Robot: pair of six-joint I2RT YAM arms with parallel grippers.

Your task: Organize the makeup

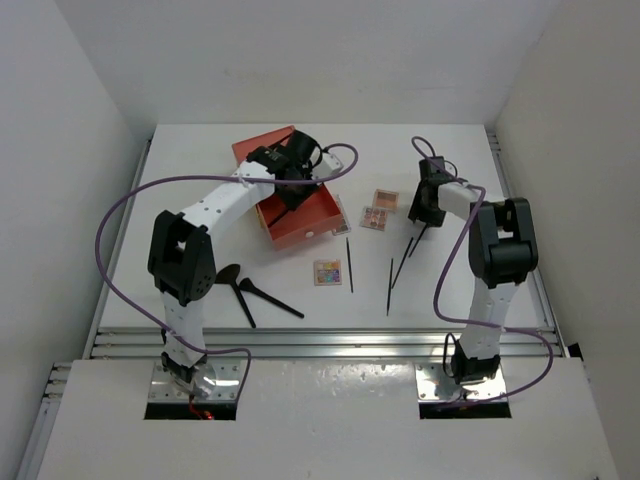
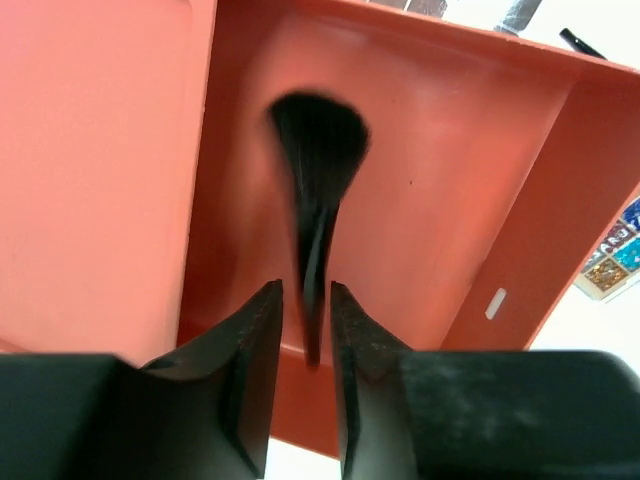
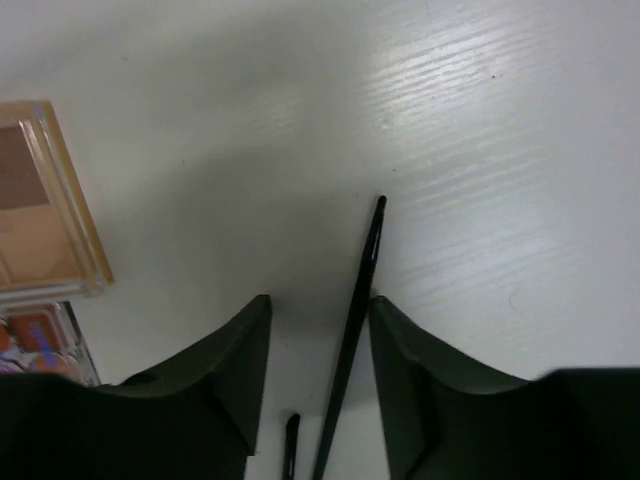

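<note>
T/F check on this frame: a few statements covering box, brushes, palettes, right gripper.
1. A black brush is inside the orange box. True.
2. The right gripper is shut on a palette. False: its jaws stand apart, straddling a thin dark stick on the table.
3. Two other brushes lie on the table outside the box. True.
4. All palettes are in the box. False: four palettes lie on the table.

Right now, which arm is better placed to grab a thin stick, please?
Right: the right gripper straddles a stick; the left gripper is at the orange box, around a brush.
</note>
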